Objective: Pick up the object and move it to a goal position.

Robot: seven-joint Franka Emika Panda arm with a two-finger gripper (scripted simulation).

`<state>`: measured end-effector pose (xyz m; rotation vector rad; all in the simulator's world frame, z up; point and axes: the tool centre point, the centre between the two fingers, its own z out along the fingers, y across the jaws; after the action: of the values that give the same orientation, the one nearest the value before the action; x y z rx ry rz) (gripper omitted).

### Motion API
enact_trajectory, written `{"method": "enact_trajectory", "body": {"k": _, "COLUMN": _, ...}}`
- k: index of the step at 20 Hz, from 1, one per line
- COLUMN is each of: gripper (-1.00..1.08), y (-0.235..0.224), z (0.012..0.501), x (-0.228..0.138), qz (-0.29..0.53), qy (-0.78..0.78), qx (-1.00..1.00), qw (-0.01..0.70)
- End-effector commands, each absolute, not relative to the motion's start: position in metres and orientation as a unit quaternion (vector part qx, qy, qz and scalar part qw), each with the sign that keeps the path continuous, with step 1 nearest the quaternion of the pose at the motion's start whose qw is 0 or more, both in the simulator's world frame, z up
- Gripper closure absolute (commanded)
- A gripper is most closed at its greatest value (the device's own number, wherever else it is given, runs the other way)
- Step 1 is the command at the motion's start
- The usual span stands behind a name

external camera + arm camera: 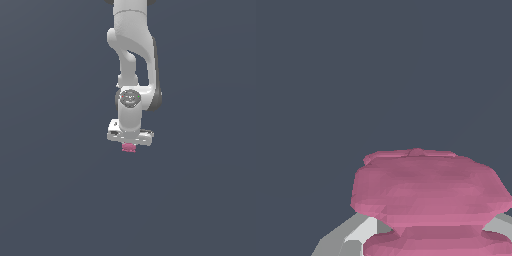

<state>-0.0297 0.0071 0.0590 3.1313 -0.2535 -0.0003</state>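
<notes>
Clamped in the white gripper point(129, 146), fingers point(363, 232) pressed against both sides, the pink ridged object point(129, 147) pokes out just below the claw, over plain grey ground point(60, 200).

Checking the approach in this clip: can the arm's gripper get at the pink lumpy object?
Likely yes: the pink lumpy object sits right at the gripper, with grey fingers flanking it and nothing in between. A closed grip can't be confirmed.

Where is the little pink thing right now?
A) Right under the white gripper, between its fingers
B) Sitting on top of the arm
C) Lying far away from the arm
A: the pink object pokes out just below the gripper, and the wrist view shows grey fingers flanking it.
</notes>
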Motion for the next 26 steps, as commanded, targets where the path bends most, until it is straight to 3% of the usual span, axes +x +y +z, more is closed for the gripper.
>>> {"method": "enact_trajectory", "body": {"k": 1, "gripper": 1.08, "y": 0.004, "z": 0.072, "x": -0.03, "qz": 0.0, "qy": -0.081, "qx": 0.997, "qw": 0.0}}
{"method": "enact_trajectory", "body": {"k": 26, "gripper": 1.08, "y": -0.065, "z": 0.324, "x": -0.043, "qz": 0.0, "qy": -0.081, "qx": 0.997, "qw": 0.0}}
